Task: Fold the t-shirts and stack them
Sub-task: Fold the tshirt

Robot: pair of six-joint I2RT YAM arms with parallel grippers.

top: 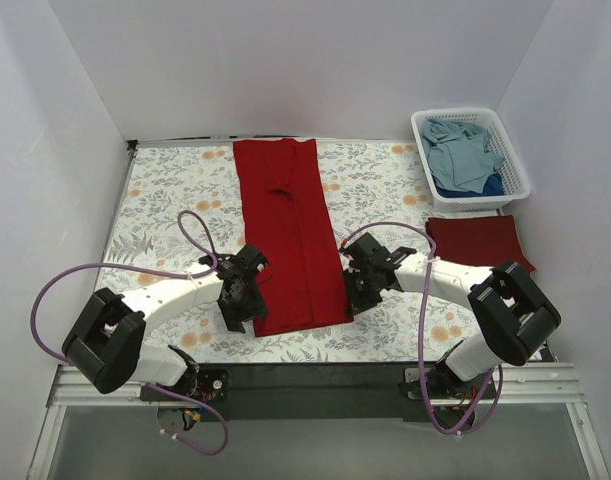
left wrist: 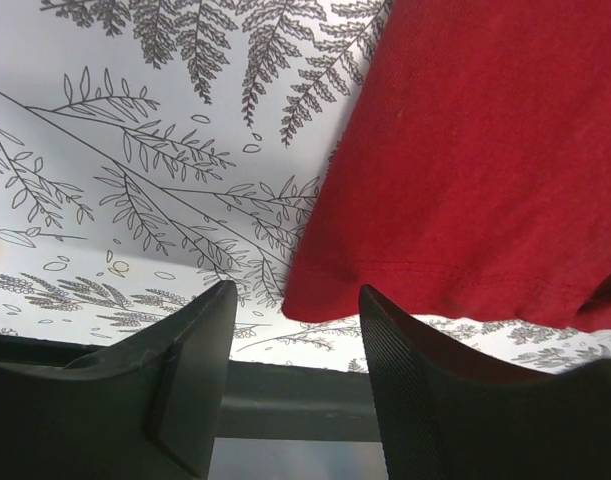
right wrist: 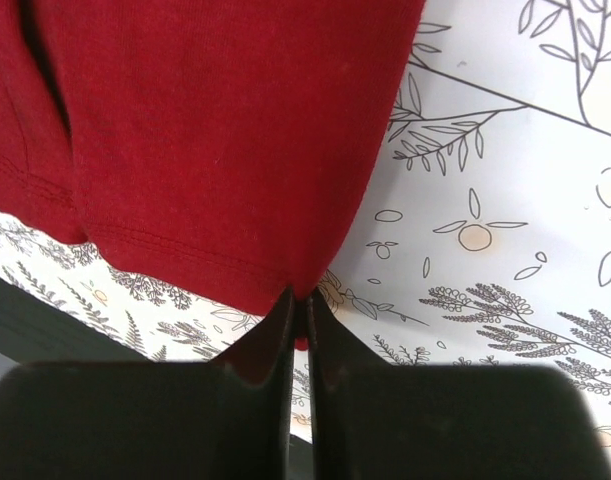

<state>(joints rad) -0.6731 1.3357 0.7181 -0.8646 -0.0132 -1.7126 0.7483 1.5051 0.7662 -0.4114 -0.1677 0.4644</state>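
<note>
- Top external view: the bright red t-shirt (top: 290, 230) lies mid-tabletop (top: 165, 190) as a long narrow strip, sides turned in, running from the far edge toward the arms.
- Done so far, by my read: one maroon t-shirt (top: 480, 240) sits folded flat at the right, just near of the white basket (top: 482, 203).
- Left to do: the red strip needs its crosswise folds and a place on the maroon one. The blue t-shirts (top: 463, 150) are heaped in the basket, not yet folded.
- Left end effector (left wrist: 297, 300) is spread wide at the strip's near left corner and holds nothing; the hem lies just beyond its tips.
- Right end effector (right wrist: 297, 300) is pinched tight on the near right hem corner.
- Writing: no brand, label or text shows anywhere; the tabletop carries only a fern-and-flower print.
</note>
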